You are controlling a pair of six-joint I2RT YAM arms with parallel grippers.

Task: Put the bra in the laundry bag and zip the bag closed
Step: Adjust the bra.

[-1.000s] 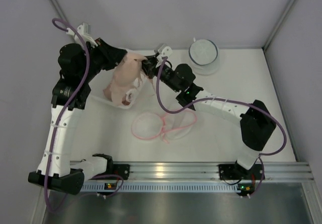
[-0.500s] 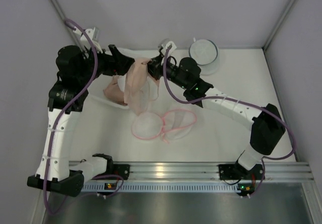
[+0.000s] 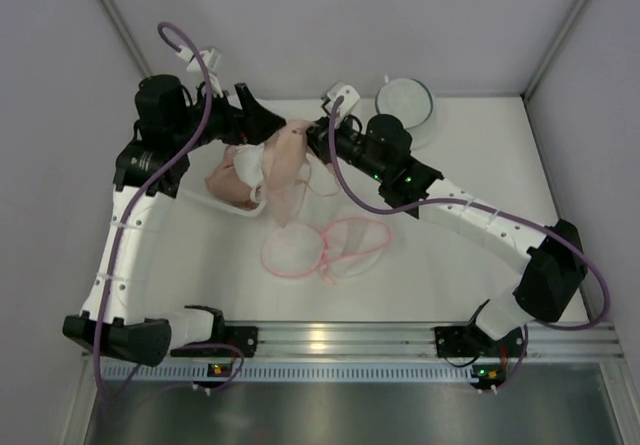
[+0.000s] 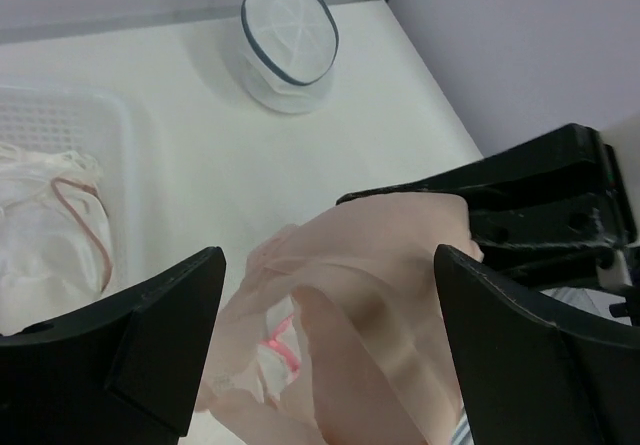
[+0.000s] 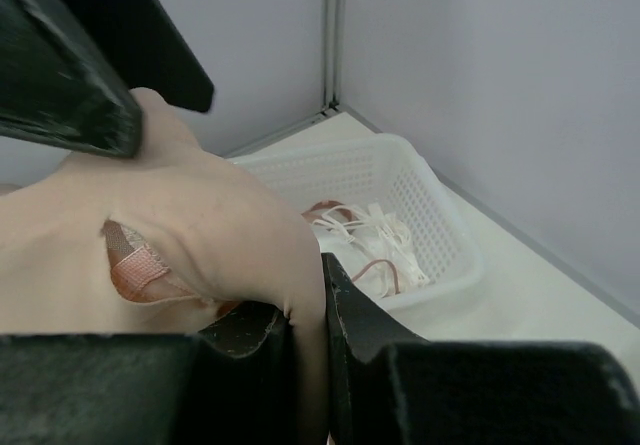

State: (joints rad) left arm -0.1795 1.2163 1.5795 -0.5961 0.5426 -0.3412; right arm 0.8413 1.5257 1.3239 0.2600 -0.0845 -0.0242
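The bra (image 3: 285,170) is beige and hangs in the air above the table, between the basket and the laundry bag. My right gripper (image 3: 313,137) is shut on its upper edge; in the right wrist view the fabric (image 5: 180,225) is pinched between the shut right gripper (image 5: 308,295). My left gripper (image 3: 262,120) stands open just left of the bra. In the left wrist view the bra (image 4: 380,305) lies below the spread left gripper (image 4: 330,260), touching neither finger. The laundry bag (image 3: 325,245), pink-rimmed mesh, lies flat and open on the table below the bra.
A white basket (image 3: 222,197) with pale garments sits at the back left, also seen in the wrist views (image 5: 420,195) (image 4: 90,115). A round white mesh pouch with a grey rim (image 3: 405,105) (image 4: 288,30) stands at the back. Walls enclose the table on three sides.
My left gripper has opened and let go of the bra, moving slightly down. The right gripper has kept its hold and carried the bra slightly right, where it now hangs.
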